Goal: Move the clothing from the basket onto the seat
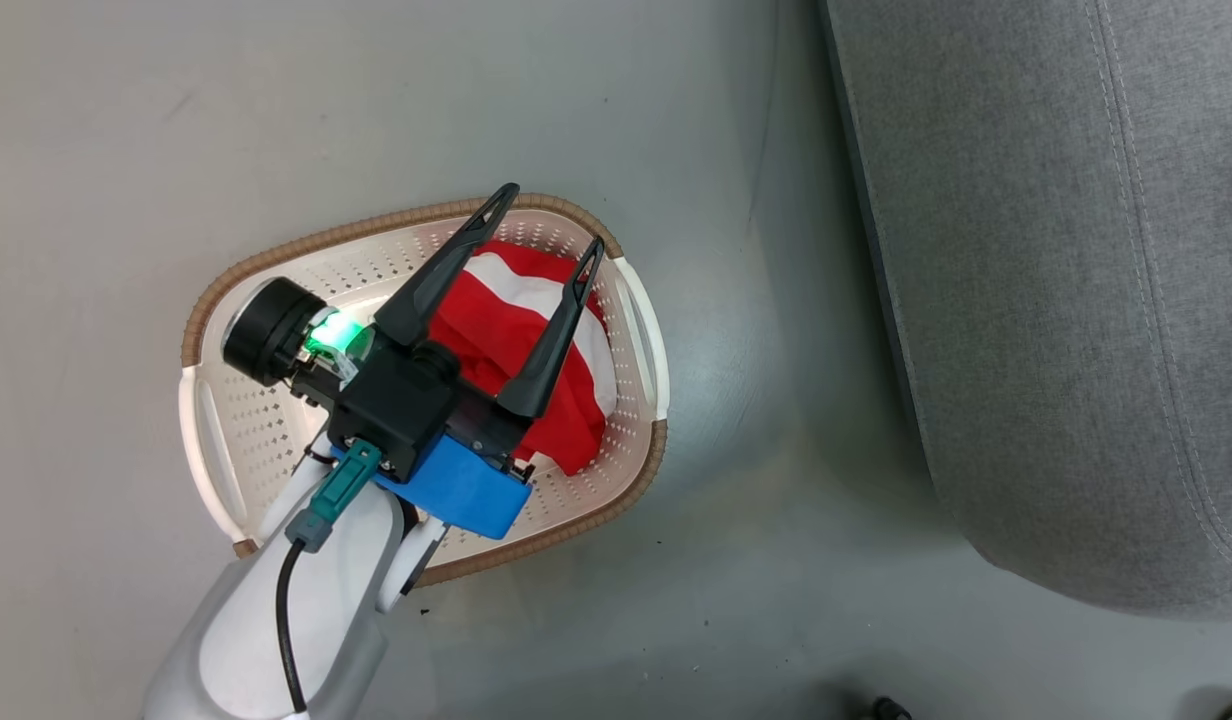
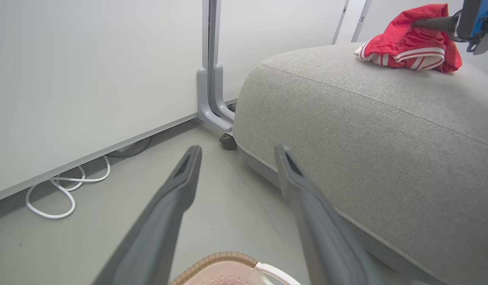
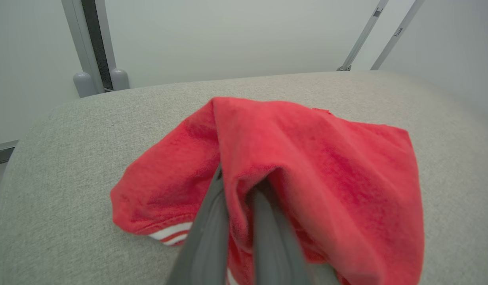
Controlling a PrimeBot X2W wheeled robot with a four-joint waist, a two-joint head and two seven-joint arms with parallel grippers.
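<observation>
The right tool [image 3: 240, 186], pinched tight on a soft red white-striped garment [image 3: 307, 158] lying on the big grey fabric seat cushion [image 3: 69, 158], I'd say need only let go next, while the empty, wide-spread left tool [image 1: 551, 218] hovers over the second red garment [image 1: 496, 310] at 3 o'clock in the oval cream plastic basket [image 1: 246, 440].

This looks like a robot test room with a corner set up like a home, rather than a lived-in house. In the left wrist view, plain pale wall panels [image 2: 89, 79] stand from nine to twelve o'clock, joined by a grey metal post [image 2: 210, 59] whose foot rides on a small wheel [image 2: 228, 141]. A loose white cable [image 2: 65, 190] trails along the wall base at eight o'clock. The floor [image 1: 376, 100] is smooth and grey. The homely pieces, in the head view, are a grey sofa seat [image 1: 1076, 300] at three o'clock and a laundry basket [image 1: 266, 440] near centre.
</observation>
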